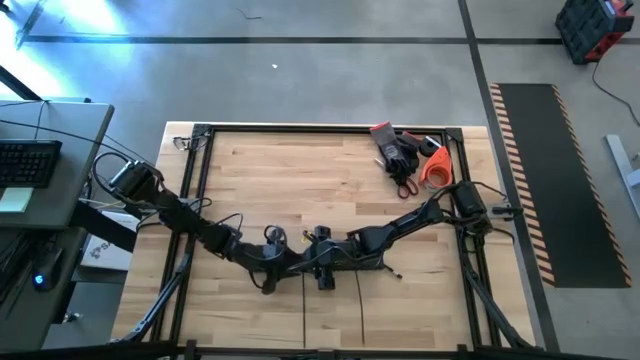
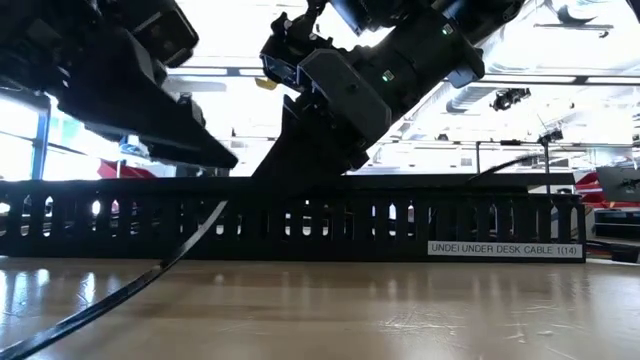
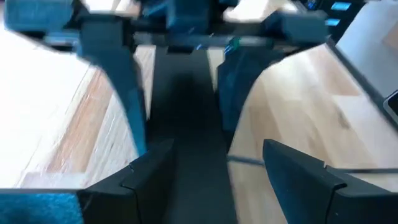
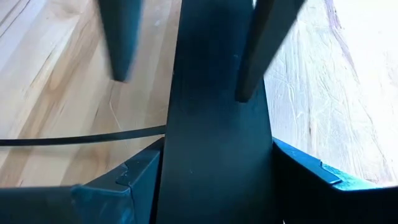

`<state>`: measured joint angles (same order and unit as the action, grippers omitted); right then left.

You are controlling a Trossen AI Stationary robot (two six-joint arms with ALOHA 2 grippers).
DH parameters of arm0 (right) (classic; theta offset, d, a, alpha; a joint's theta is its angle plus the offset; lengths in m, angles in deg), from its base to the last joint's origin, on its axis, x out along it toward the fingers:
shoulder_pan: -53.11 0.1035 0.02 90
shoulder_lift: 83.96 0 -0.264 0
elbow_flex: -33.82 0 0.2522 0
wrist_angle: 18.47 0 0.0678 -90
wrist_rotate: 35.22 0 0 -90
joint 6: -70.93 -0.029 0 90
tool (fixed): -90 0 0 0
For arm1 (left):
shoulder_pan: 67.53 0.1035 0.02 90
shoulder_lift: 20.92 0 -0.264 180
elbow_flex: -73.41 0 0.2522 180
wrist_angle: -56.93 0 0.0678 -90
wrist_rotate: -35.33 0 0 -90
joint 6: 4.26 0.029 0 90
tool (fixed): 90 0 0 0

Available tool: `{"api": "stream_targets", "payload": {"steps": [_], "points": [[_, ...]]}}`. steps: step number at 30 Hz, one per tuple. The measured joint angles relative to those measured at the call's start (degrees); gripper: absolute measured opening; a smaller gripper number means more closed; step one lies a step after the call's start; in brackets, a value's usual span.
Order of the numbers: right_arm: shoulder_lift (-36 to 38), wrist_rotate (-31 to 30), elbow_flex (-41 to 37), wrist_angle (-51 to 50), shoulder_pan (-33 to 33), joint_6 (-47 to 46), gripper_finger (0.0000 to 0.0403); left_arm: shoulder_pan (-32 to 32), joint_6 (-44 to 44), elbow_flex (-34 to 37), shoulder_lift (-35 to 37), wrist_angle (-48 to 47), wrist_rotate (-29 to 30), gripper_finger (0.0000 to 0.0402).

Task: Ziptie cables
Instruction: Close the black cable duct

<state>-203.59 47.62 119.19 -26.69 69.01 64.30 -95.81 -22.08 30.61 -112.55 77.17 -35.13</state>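
**A:** Starting from the left, what could you make out?

**B:** The left end effector (image 3: 217, 177) sat low over the middle of the worktop (image 1: 300, 170), near its front edge. Its fingers stood well apart, astride a dark band, with nothing clamped. From above, the arms covered that spot, so only the wrist and level views showed the fingers.

**A:** And the dark band?

**B:** It was the slotted black rail (image 2: 330, 215). The level view showed it lying across the worktop with a white label (image 2: 503, 248) near its right end. The left end was cut off by the picture's edge, and the arms hid its top.

**A:** Where were the cables?

**B:** I couldn't pick out the bunch in any view. A flat dark strap (image 2: 110, 300) ran from the rail's slots down to the lower left. From above, thin dark lines (image 1: 305, 310) ran from under the arms to the front edge. Whether those were wires, I couldn't tell.

**A:** And the right side?

**B:** The right end effector (image 4: 217, 180) faced the left one across the rail, also spread wide. The rail filled the gap between its fingers, and I couldn't see whether they pressed on it. Only the top view showed the far right corner, where dark gloves (image 1: 398, 150) lay in a heap with an orange object (image 1: 436, 168).
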Motion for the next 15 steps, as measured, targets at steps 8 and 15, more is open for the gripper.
{"api": "stream_targets", "payload": {"steps": [8,15], "points": [[0.0,0.2,0.0,-0.1,0.0,0.0,0.0226,2.3,-2.8,-0.1,-2.5,-0.6,-1.8,0.0145],[0.0,0.3,0.0,-0.3,0.1,0.1,0.0226,2.5,-5.7,-0.4,-7.3,1.0,0.3,0.0063]]}}
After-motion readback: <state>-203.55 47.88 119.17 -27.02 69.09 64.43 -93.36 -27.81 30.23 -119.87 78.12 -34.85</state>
